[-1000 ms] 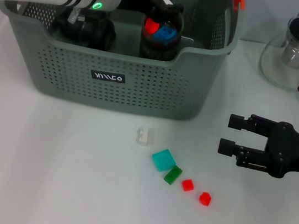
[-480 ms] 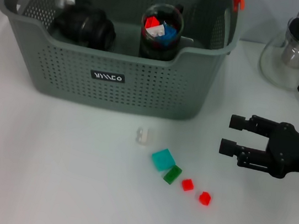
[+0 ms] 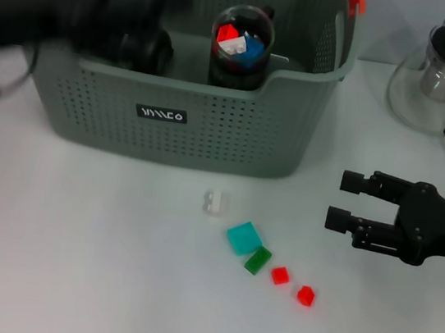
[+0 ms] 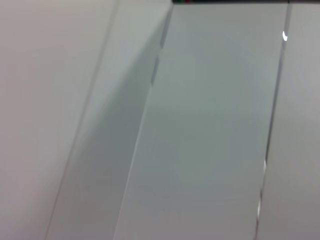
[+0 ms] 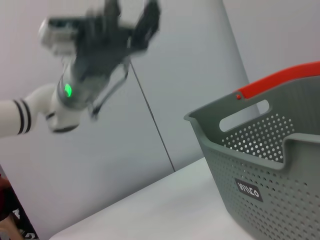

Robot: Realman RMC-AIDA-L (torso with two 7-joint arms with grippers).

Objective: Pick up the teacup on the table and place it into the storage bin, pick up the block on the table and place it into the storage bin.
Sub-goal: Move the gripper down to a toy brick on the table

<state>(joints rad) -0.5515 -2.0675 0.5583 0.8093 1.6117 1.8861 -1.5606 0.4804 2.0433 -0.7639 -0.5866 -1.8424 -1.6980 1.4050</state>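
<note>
Teacup (image 3: 241, 45) is sitting inside the storage bin (image 3: 211, 128). Blocks on the table (image 3: 68, 261) are lying just in front of the bin: teal block (image 3: 244, 237), green, two red.

Judgement: the teal block is looking light, rigid and smooth; gripping across flat opposite sides.

Right hand (image 3: 348, 202) is hovering beside the blocks, fingers apart.

Left hand (image 5: 131, 17) is showing only in the right wrist view, raised above the bin, fingers apart; head view is giving only blur.
</note>
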